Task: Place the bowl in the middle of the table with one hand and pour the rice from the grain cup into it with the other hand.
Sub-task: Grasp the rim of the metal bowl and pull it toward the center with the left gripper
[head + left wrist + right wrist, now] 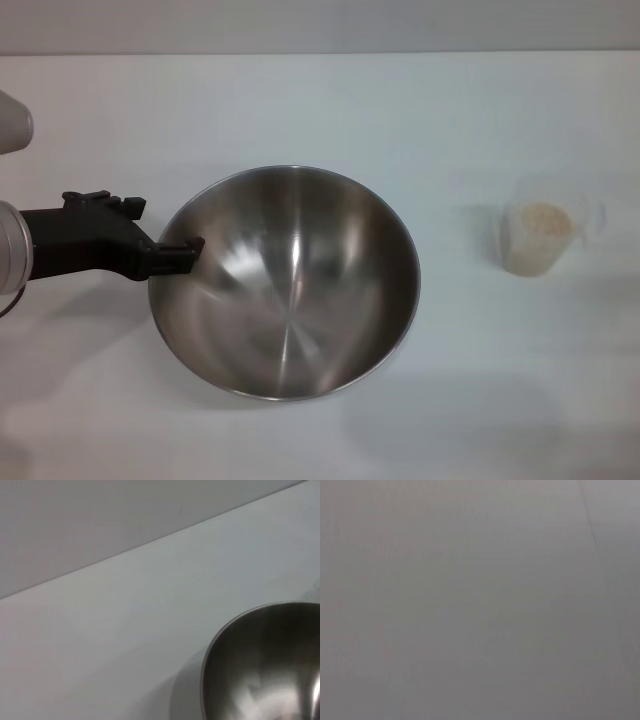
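Head view: The left gripper (185, 252) enters from the robot's left and is open at the left rim of the bowl (290, 285). The bowl appears upright, with its open mouth turned up toward the camera, so it is probably resting flat rather than carried. It lies close to the middle of the tabletop (330, 110) and is empty. The grain cup (543, 237) stands upright on the robot's right side, well apart from the bowl, with rice (545, 219) visible inside it. The right arm does not appear in this view.

Left wrist view: The bowl (265, 665) fills one corner of the picture, rim and brushed interior visible, with bare tabletop (125, 615) beyond it. The gripper's own fingers are not shown here.

Right wrist view: Only a plain grey surface is visible. No gripper, cup or bowl appears, so the state of the right gripper is not shown and its arm is judged to be parked away from the work.

Governing relation: The grain cup lies to the right of the bowl, on the right arm's side. With the left gripper at the bowl, the right arm is the one to reach for the cup, and the pour must travel leftward to the bowl.
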`<act>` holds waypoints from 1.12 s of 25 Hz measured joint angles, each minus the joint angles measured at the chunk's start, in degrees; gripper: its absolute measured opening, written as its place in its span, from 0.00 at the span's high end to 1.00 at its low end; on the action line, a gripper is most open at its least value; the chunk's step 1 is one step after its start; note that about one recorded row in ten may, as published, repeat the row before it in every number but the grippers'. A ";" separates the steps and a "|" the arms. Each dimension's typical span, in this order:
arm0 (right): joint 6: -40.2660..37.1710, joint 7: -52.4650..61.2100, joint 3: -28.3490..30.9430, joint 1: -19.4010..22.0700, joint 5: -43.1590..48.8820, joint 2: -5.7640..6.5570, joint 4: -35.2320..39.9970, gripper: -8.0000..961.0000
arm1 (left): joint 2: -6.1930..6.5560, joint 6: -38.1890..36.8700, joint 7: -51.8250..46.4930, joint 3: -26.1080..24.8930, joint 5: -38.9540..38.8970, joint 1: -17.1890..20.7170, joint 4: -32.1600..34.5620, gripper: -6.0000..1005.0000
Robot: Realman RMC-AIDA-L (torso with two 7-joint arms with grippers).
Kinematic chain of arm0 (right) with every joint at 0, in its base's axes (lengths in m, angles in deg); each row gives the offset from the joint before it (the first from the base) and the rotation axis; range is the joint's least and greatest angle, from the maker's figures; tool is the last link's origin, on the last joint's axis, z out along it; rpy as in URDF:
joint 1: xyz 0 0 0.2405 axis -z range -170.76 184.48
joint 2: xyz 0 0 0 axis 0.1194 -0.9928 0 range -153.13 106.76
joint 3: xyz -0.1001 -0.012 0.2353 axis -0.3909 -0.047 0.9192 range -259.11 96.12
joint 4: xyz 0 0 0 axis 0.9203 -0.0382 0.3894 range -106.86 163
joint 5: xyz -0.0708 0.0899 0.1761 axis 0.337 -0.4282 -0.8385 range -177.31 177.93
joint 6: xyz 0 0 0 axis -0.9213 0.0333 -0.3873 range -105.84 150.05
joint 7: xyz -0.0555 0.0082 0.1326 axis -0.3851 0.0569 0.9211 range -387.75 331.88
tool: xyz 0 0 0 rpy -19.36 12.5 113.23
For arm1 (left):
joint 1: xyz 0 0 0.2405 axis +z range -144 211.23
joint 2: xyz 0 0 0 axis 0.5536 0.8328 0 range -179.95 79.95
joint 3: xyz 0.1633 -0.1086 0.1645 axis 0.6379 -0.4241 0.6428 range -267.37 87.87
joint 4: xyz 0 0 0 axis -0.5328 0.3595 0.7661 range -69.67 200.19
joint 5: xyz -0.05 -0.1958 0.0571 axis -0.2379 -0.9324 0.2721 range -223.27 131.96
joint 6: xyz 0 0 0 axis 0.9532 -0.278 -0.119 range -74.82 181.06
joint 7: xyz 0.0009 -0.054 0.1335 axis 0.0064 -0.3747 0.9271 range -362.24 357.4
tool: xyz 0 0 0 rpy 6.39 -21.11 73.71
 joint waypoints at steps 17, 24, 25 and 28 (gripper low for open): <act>-0.01 0.00 -0.15 0.17 0.32 -0.05 -0.02 0.12 | 0.00 -0.82 0.14 1.50 1.63 -0.71 3.36 0.24; -0.01 0.00 -0.14 0.44 0.34 -0.05 -0.09 0.12 | -0.01 -1.27 0.15 2.30 1.67 -1.56 4.98 0.24; -0.01 0.00 -0.14 0.49 0.34 -0.05 -0.09 0.12 | 0.00 -1.30 0.14 2.33 1.67 -1.65 5.10 0.24; -0.01 0.00 -0.14 0.56 0.34 -0.05 -0.09 0.12 | 0.00 -1.34 0.13 2.56 1.67 -1.94 5.66 0.25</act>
